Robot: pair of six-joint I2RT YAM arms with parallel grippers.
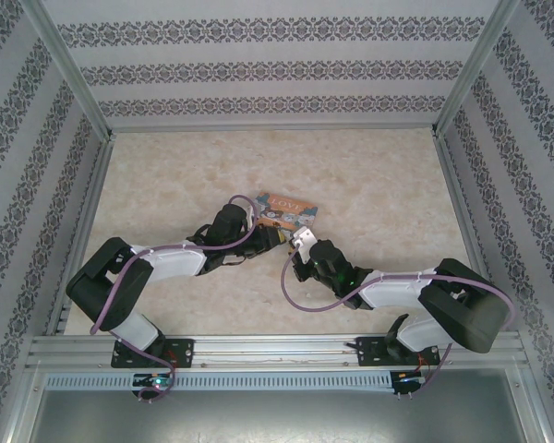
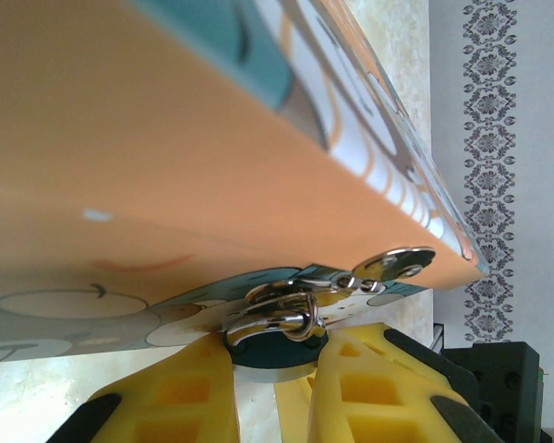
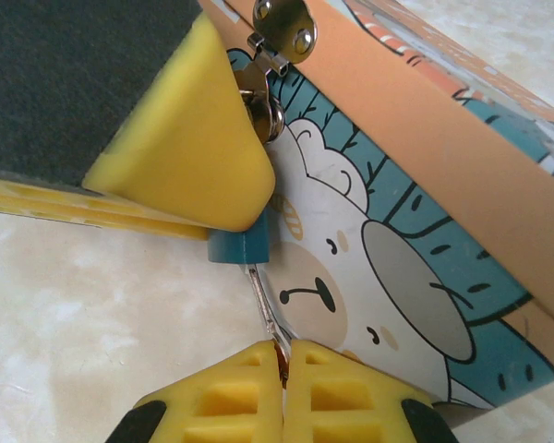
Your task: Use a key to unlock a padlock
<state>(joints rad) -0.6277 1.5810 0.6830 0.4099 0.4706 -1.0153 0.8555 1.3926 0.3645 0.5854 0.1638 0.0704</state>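
**A:** Status on the lock?

**B:** The padlock [image 3: 243, 245] hangs off the hasp [image 3: 283, 28] on the front face of the box [image 1: 286, 210], mid-bench [image 1: 166, 175]. Left claw [image 2: 273, 365] is clamped on its teal body, one pad each side. The shackle [image 2: 282, 314] sits just above the pads, threaded through the hasp loop.

**A:** Key?

**B:** The key [image 3: 264, 309] is pinched in the right claw [image 3: 283, 365], pads together on its near end. The shaft runs straight up into the underside of the body. It looks seated, but the left claw's pad hides most of the body, so I can't confirm depth.

**A:** So insert done, turn pending?

**B:** That's my read. The shackle looks closed in the left wrist view, with no gap visible at the body. Not unlocked.

**A:** What does the next move need?

**B:** Rotate the right wrist about the key's axis with no side load. The shaft is thin and would likely bend or slip out of the pads. The left claw has to hold the body rigid as counter-torque, since the padlock is tiny and the hasp would let it swing. I can't tell from here which direction turns it.

**A:** Risks?

**B:** The key slipping in the pads instead of turning the cylinder. The box shifting on the bench if the torque goes through the hasp.
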